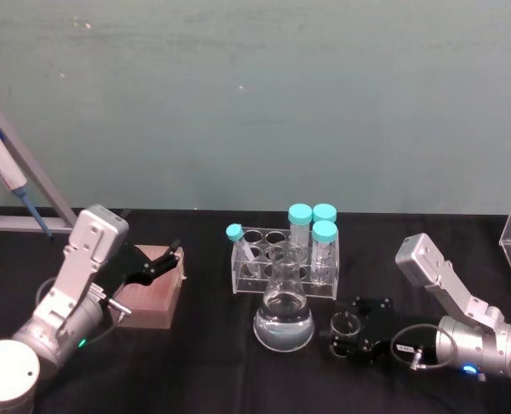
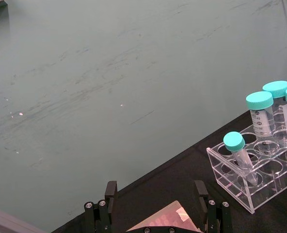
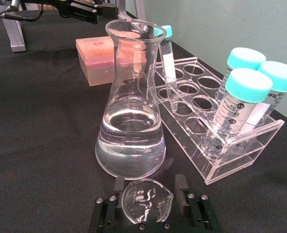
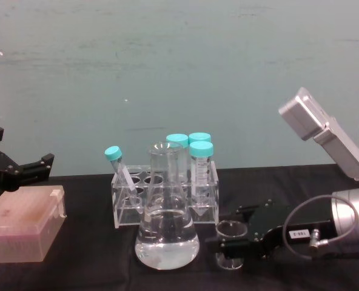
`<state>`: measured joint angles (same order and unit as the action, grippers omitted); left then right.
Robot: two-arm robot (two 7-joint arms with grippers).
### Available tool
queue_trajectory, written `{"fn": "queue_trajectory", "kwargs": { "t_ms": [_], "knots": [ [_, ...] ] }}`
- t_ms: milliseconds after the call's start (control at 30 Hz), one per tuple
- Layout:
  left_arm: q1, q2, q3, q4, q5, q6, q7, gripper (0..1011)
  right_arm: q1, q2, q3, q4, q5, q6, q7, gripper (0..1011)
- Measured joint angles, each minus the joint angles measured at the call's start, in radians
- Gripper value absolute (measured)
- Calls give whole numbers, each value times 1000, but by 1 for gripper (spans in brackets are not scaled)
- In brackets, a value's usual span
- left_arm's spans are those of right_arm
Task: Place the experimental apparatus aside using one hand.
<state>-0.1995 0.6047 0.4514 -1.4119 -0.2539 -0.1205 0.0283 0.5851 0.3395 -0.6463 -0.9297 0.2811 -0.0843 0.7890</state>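
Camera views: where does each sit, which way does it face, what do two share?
Head view: high, looking down on the table; both arms, left gripper over the pink box, right gripper around the small beaker.
Chest view: low, looking across at the conical flask; both grippers.
Left wrist view: left arm, facing the tube rack and wall; own gripper.
Right wrist view: right arm, facing flask and rack; own gripper.
Shared: all four show the rack.

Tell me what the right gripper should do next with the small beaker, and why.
Probably lift the small beaker a little and draw it toward the robot's right. The right gripper is closing on its sides, and the conical flask stands close on its left, so away from it seems safest. The left gripper hovers open over the pink box.
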Motion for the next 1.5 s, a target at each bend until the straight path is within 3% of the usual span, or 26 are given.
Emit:
{"fn": "queue_trajectory", "kwargs": {
  "t_ms": [133, 733, 1167, 1500],
  "knots": [
    [0, 0, 0, 0, 0, 0, 0, 1000, 0, 0, 0, 0, 0, 0, 0, 541],
    [0, 0, 0, 0, 0, 0, 0, 1000, -5, 4, 6, -10, 2, 0, -6, 537],
    [0, 0, 0, 0, 0, 0, 0, 1000, -59, 42, 57, -106, 14, 26, -89, 537],
    [0, 0, 0, 0, 0, 0, 0, 1000, -72, 51, 115, -114, 18, 44, -175, 537]
  ]
}}
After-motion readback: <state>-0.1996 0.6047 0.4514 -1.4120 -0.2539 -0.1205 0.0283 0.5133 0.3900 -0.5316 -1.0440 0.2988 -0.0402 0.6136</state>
